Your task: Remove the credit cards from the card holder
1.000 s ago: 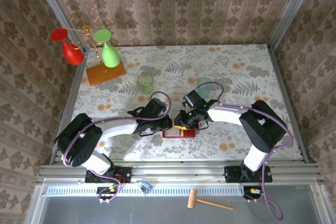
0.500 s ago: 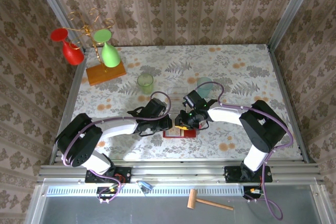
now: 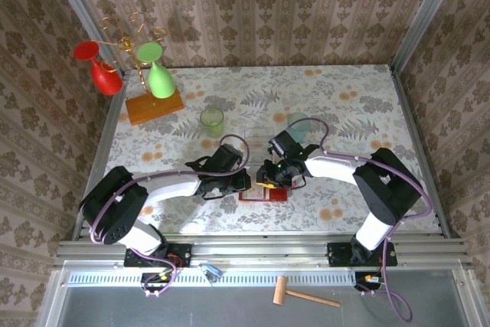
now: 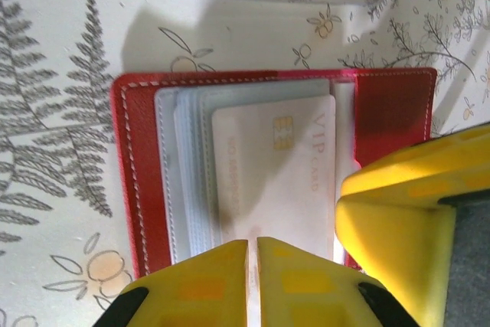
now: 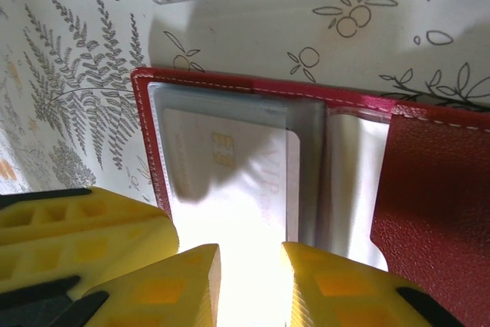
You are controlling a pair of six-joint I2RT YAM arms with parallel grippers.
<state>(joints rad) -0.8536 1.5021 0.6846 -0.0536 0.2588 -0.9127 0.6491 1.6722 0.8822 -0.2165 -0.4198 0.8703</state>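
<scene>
The red card holder [image 3: 261,194] lies open and flat on the table between my two grippers. In the left wrist view the card holder [image 4: 142,174] shows greyish clear pockets with a pale pink-white credit card [image 4: 268,166] on top. My left gripper [image 4: 253,266] is nearly shut, its tips over the card's near edge. In the right wrist view the credit card [image 5: 230,181] sticks slightly out of its clear pocket in the card holder [image 5: 429,189]. My right gripper [image 5: 250,281] stands a little open above the card, with glare between the fingers. From above, the left gripper [image 3: 245,181] and right gripper [image 3: 266,179] nearly meet.
A clear plastic tray [image 3: 259,132] sits just beyond the wallet. A green cup [image 3: 212,121] and a pale teal cup [image 3: 298,123] stand further back. An orange wooden base [image 3: 155,106] with a wire stand holding red and green glasses is at the back left.
The right wrist has edged very slightly to the right. The left gripper has stayed put, but the wallet has shifted very slightly to the right.
</scene>
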